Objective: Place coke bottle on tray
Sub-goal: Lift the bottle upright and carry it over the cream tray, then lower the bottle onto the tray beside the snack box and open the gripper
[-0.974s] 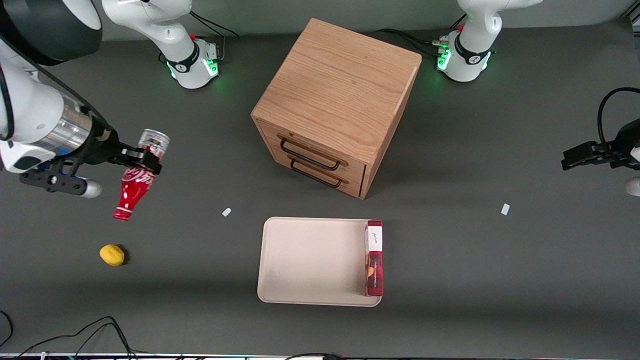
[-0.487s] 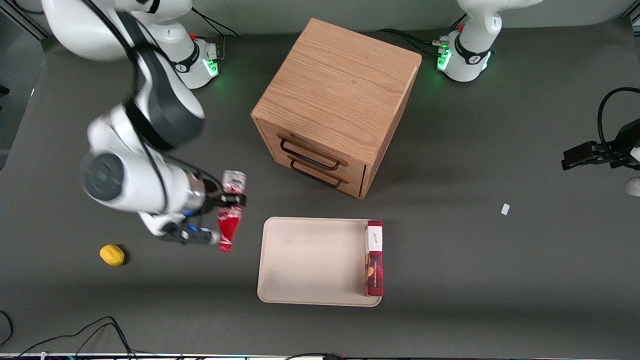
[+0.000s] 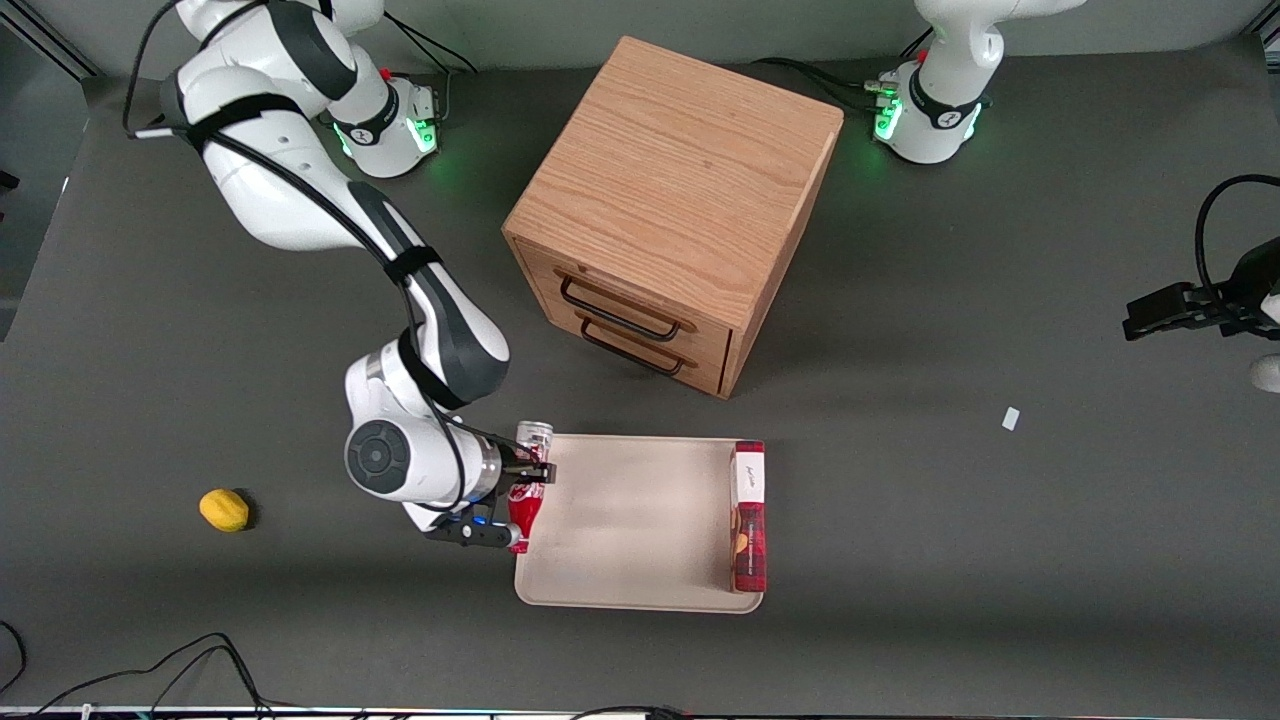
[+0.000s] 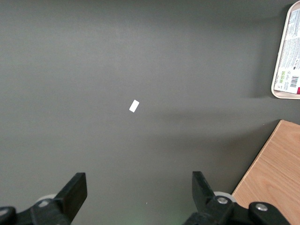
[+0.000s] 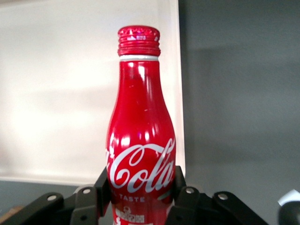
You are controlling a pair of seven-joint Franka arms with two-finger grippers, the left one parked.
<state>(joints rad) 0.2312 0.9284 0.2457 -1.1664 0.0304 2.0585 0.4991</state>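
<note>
While the carry step is nearly done, I hold the coke bottle (image 3: 526,490) at the tray's edge on the working arm's end, left of centre in the front view, neck pointing toward the camera and silvery base away from it. My fingers (image 5: 103,187) pinch the bottle's body on both sides at the white script, so the gripper (image 3: 528,475) is clamped on it, just above the rim.

Largest to smallest, I count one worktop (image 3: 1000,560), dark grey; one wooden cabinet (image 3: 670,200) with two drawers, upper centre; one cream tray (image 3: 630,520), lower centre; one red plaid box (image 3: 748,515) lying along the tray's right-hand edge; one coke bottle; one small yellow object (image 3: 224,509) at lower left; and one white scrap (image 3: 1010,418) at right.

Next, I judge, I must move further over the bare tray floor, well short of the box, lower, then release.
</note>
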